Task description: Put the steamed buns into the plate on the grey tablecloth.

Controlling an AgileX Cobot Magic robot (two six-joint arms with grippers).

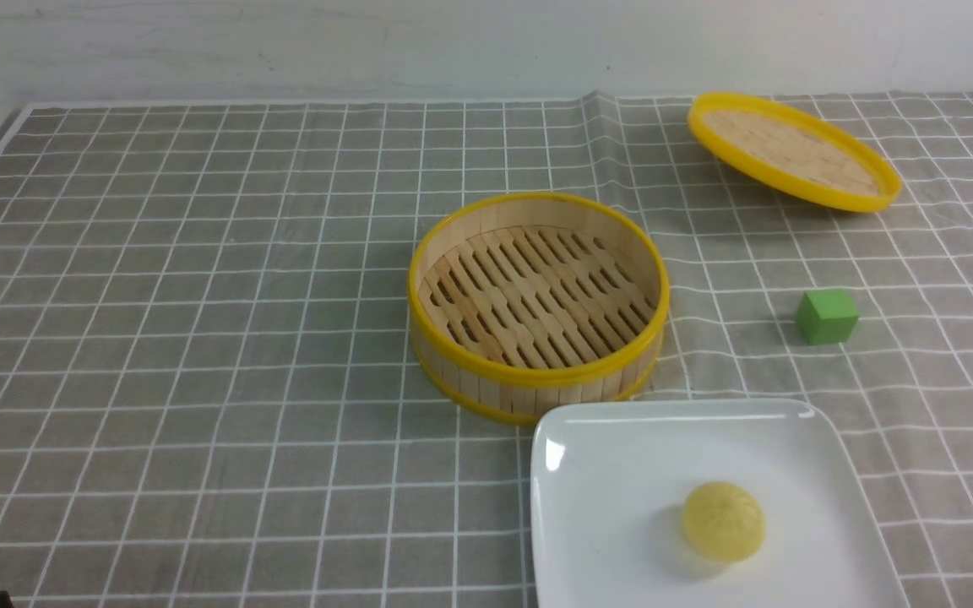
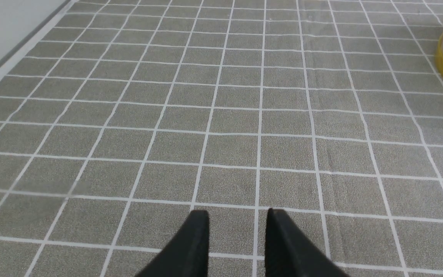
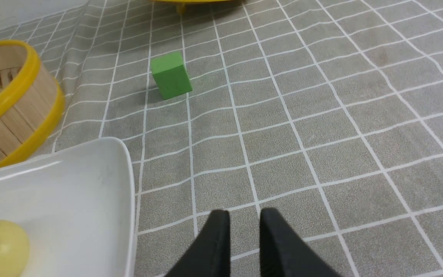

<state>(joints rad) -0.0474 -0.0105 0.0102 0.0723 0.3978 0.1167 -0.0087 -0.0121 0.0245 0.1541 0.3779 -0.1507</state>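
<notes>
Around five o'clock in the front view is where the bun [image 1: 724, 522] sits, right on the white plate [image 1: 672, 456], a bit toward the three o'clock side of it and well inside the raised rim. So the job looks done to me, nothing obvious left to move

Both grippers have nothing between their fingers. The left gripper [image 2: 237, 215] has its fingertips apart over bare grey tablecloth [image 2: 160, 154], and the right gripper [image 3: 245, 215] also has a modest gap between its tips, with the plate and bun off beside it

As for handling, my guess is that thing is light and a little squishy, with a smooth domed top. Pinch too hard and you'd probably dent it, grab too high and it could slide out of the tips. If it ever needed a nudge I'd go low on two opposite sides, say nine and three o'clock on the bun, with a gentle squeeze, and watch the glossy plate since it might skate a bit

Rest of the surface: steamer basket [image 1: 537, 295] near twelve o'clock with its slats showing, lid [image 1: 795, 150] out at one o'clock, green cube [image 1: 827, 317] around three. I'd leave all of those alone
</notes>
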